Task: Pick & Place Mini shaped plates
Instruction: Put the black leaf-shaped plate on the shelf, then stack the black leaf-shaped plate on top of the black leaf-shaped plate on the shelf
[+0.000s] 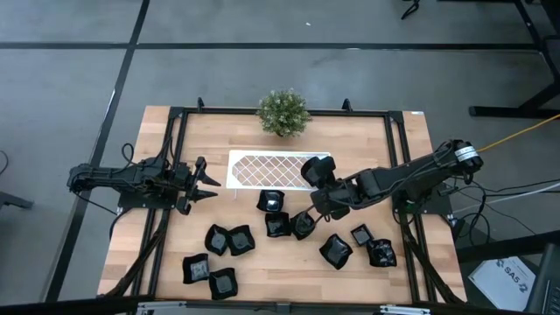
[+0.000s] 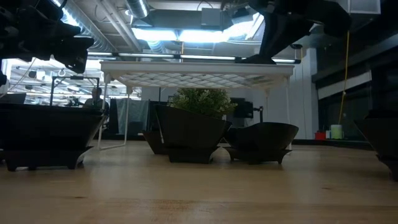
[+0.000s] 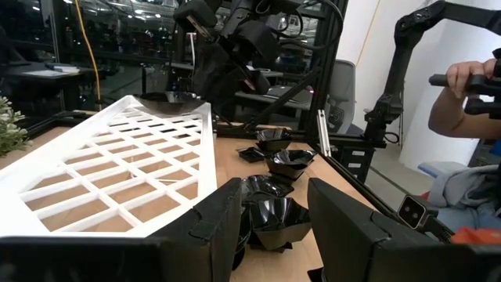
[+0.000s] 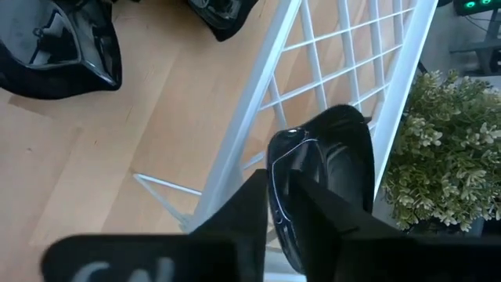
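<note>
One black glossy mini plate [image 4: 333, 168] is in my right gripper [image 4: 286, 207], which is opening to let it go over the right end of the white lattice tray [image 1: 262, 169]. The left wrist view shows this plate [image 3: 168, 100] at the tray's far corner, under the right gripper [image 3: 227, 55]. Several other black mini plates [image 1: 229, 239] sit on their bases on the wood near the tray. My left gripper [image 1: 210, 184] hovers open at the tray's left end, touching nothing. My right gripper has the plate's rim [image 4: 282, 168] loosely between its two fingers, one on the inner side and one on the outer. The fingers slant down from the table's right side. The plate is tilted over the tray's lattice; whether it touches the lattice I cannot tell.
A small green potted plant [image 1: 283, 112] stands just beyond the tray's far edge. The tray stands on thin white legs [image 2: 268, 112] above the wood. A black frame rail [image 1: 398, 175] borders the table. A person's hands [image 3: 470, 82] show in the room beyond.
</note>
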Tool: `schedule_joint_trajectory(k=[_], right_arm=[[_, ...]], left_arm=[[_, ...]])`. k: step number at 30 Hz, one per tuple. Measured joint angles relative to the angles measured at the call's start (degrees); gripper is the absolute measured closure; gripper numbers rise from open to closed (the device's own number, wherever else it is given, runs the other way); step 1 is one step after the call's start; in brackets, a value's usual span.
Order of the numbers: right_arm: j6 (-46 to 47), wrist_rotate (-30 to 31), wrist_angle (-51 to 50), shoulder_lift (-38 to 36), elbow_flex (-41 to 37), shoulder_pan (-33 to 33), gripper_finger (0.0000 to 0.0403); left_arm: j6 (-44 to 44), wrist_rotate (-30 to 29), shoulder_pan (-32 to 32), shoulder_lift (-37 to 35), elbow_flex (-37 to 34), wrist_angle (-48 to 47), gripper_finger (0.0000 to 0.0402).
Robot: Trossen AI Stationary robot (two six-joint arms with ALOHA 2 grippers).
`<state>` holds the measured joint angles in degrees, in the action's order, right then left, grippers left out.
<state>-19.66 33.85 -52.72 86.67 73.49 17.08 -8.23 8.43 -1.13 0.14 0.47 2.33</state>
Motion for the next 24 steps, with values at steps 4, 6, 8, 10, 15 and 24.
schedule_joint_trajectory(k=[4, 6, 8, 10, 15, 24], right_arm=[[0.2, 0.1, 0.3, 0.0, 0.0, 0.1, 0.0316], [1.3, 1.3, 0.6, 0.0, 0.0, 1.3, 0.0307], [2.5, 3.6, 1.4, 0.0, 0.1, 3.5, 0.0302], [3.0, 5.8, 2.2, 0.0, 0.1, 6.1, 0.0300], [4.4, 8.0, 3.7, 0.0, 0.1, 12.0, 0.0299], [18.4, -0.5, 3.7, 2.6, 0.1, 18.3, 0.0299]], left_arm=[[0.0, 0.0, 0.0, 0.0, 0.0, 0.0, 0.0258], [0.0, 0.0, 0.0, 0.0, 0.0, 0.0, 0.0258], [0.0, 0.0, 0.0, 0.0, 0.0, 0.0, 0.0258], [0.0, 0.0, 0.0, 0.0, 0.0, 0.0, 0.0258], [0.0, 0.0, 0.0, 0.0, 0.0, 0.0, 0.0258], [0.0, 0.0, 0.0, 0.0, 0.0, 0.0, 0.0258]])
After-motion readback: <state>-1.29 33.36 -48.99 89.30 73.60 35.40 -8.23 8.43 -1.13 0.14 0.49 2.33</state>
